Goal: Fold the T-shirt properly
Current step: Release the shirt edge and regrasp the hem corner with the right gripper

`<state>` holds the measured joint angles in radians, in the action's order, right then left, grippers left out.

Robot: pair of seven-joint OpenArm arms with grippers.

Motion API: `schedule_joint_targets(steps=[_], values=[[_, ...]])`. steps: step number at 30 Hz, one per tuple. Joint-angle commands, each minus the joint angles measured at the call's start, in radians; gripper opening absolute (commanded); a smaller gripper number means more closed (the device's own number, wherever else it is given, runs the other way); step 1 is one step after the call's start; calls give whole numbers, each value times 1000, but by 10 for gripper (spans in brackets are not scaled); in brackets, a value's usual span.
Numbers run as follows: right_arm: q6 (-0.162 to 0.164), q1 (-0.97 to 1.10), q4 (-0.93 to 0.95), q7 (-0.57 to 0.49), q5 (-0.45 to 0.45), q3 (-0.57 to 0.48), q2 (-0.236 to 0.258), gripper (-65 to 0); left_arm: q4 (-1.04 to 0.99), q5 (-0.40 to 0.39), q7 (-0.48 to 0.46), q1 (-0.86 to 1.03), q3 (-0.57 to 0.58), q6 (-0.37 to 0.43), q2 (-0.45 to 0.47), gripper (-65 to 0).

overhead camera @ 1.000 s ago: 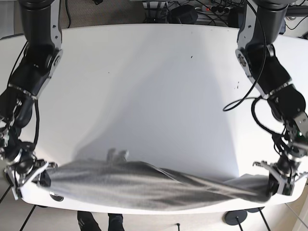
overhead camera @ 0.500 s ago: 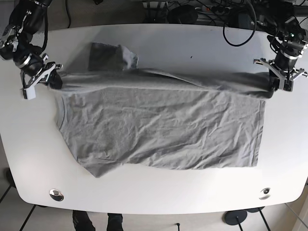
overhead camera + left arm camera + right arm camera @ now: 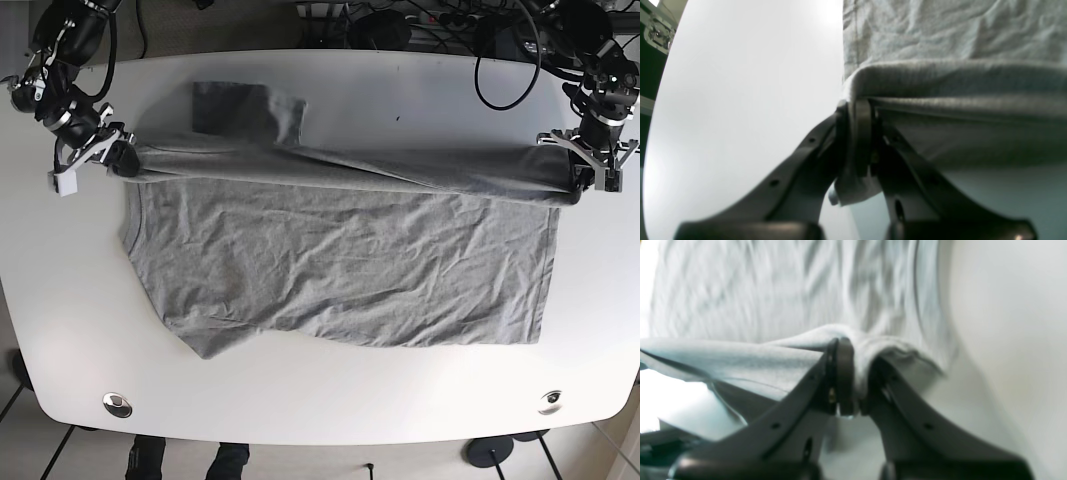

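Observation:
The grey T-shirt (image 3: 340, 260) lies spread over the white table (image 3: 400, 90), its far edge lifted and stretched taut between both grippers. A sleeve (image 3: 245, 110) sticks out beyond that edge at the far left. My right gripper (image 3: 108, 158) is shut on the shirt's corner at the view's left; the right wrist view shows the T-shirt (image 3: 773, 306) pinched in that gripper (image 3: 853, 386). On the view's right my left gripper (image 3: 588, 175) is shut on the other corner, and in the left wrist view the T-shirt (image 3: 957, 83) folds over the gripper (image 3: 862, 140).
Cables and a power strip (image 3: 420, 18) lie behind the table's far edge. Two round metal fittings (image 3: 117, 404) (image 3: 549, 401) sit near the front corners. The table edge curves in close behind each gripper.
Both grippers carried the shirt from the front edge to the far side, spreading it out. In the last half second the taut edge dropped slightly toward the front at the right.

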<state>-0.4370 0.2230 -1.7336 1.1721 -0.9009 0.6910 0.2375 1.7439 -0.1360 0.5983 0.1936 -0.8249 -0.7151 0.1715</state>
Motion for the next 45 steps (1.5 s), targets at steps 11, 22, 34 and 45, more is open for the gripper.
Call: schedule_joint_targets(steps=[11, 22, 34, 45], values=[[-1, -150, 136, -90, 131, -87, 21, -273, -226, 31, -19, -161, 132, 17, 162, -447], [0, 137, -55, -87, -68, -67, -7, -127, -192, 26, -19, -112, 108, 17, 158, -338], [-1, 186, -15, -90, 68, -324, -82, -127, -321, 35, -117, -112, 98, 17, 107, -339], [2, 180, 1, -215, 68, -492, -76, -645, -319, 35, -137, -105, 94, 17, 109, -339]])
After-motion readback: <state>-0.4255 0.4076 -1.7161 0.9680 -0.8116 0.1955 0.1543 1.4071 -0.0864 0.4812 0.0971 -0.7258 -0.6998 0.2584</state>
